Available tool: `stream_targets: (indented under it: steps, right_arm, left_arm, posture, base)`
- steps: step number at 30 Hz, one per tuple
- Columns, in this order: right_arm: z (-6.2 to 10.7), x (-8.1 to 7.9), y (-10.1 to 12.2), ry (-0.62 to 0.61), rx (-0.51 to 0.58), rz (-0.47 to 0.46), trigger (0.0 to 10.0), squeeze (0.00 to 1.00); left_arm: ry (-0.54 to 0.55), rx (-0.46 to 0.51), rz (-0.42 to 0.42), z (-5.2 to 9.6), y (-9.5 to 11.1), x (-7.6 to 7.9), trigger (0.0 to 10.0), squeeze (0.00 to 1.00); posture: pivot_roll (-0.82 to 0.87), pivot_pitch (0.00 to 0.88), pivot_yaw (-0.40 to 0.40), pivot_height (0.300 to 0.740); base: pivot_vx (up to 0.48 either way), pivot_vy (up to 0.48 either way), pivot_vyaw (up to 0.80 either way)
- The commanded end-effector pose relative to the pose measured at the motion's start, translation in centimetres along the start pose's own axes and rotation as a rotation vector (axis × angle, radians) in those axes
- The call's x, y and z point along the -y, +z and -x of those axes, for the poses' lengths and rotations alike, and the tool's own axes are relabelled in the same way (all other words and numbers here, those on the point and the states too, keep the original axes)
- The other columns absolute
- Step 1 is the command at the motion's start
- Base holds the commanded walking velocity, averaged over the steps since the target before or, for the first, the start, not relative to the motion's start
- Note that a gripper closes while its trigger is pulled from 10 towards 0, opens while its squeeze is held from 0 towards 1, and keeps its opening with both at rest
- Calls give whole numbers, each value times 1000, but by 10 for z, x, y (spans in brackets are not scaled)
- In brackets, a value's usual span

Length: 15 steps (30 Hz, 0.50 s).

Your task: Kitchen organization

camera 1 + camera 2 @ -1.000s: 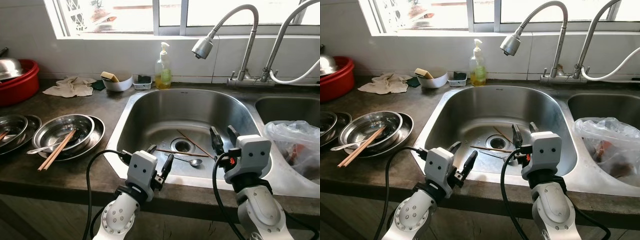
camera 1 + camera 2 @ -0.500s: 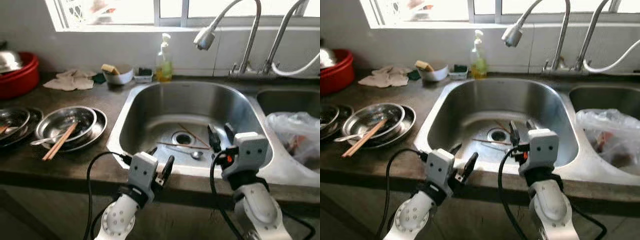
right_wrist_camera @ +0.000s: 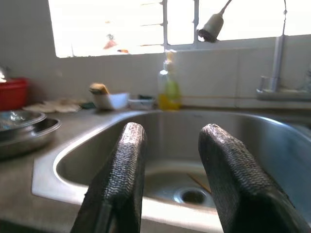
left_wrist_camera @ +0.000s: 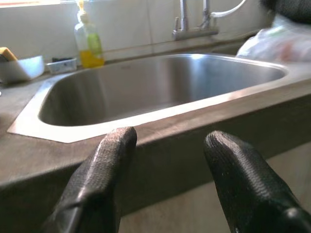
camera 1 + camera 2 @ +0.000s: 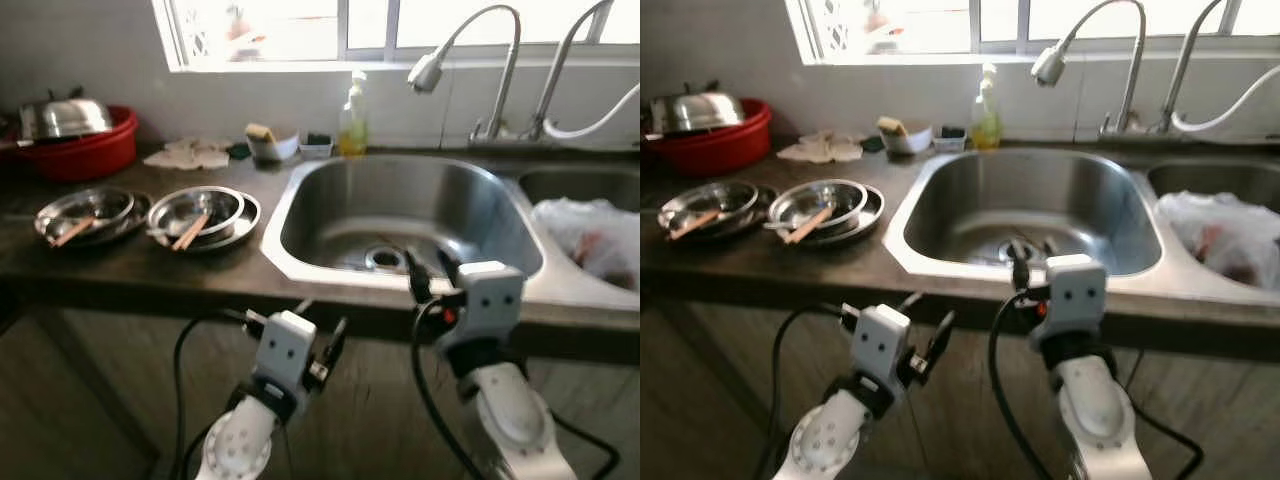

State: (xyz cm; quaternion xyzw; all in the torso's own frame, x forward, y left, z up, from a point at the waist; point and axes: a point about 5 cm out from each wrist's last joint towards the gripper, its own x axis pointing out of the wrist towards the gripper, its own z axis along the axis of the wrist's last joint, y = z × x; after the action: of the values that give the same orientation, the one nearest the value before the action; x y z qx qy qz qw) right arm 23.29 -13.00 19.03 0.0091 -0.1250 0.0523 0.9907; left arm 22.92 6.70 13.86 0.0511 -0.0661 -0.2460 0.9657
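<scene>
Since a second ago the camera has pulled back and lowered: counter edge and cabinet front now show, so the robot has stepped away from the sink; the things themselves lie as they did.

From the left eye view, the left claw (image 5: 318,335) hangs below the dark stone counter (image 5: 150,268), fingers apart and empty. The right claw (image 5: 428,278) stands at the front rim of the rounded stainless steel sink (image 5: 300,200), also parted and holding nothing. I judge this a repositioning step before any grasp; the next move likely calls for turning toward the dishes on the left or coming back in over the basin.

From the right eye view, a stack of shallow steel plates (image 5: 827,205) holds wooden chopsticks (image 5: 807,224); a second steel plate stack (image 5: 708,207) farther left holds another stick. A red plastic basin (image 5: 718,144) carries a steel pot. A small white bowl (image 5: 906,138) holds a sponge, near the yellow soap bottle (image 5: 987,110). A clear plastic bag (image 5: 1225,232) fills the second basin.

From the left wrist view, both black fingers (image 4: 97,184) spread wide below the counter edge.

From the right wrist view, the fingers (image 3: 120,184) frame the drain (image 3: 193,196).
</scene>
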Motion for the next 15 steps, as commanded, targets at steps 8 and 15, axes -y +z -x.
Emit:
stream_targets:
  steps: [8,15]
  right_arm:
    - [-1,-4,4,18,19,-10,10000,0]
    - [-1,-6,3,20,11,-16,10000,0]
  left_arm:
    - [20,-5,-12,2,0,-4,10000,0]
    - [21,-8,-13,2,-1,-4,10000,0]
  posture:
    - [-12,0,16,740]
    - [-10,0,14,740]
  base:
    - [-330,0,0]
    - [-336,0,0]
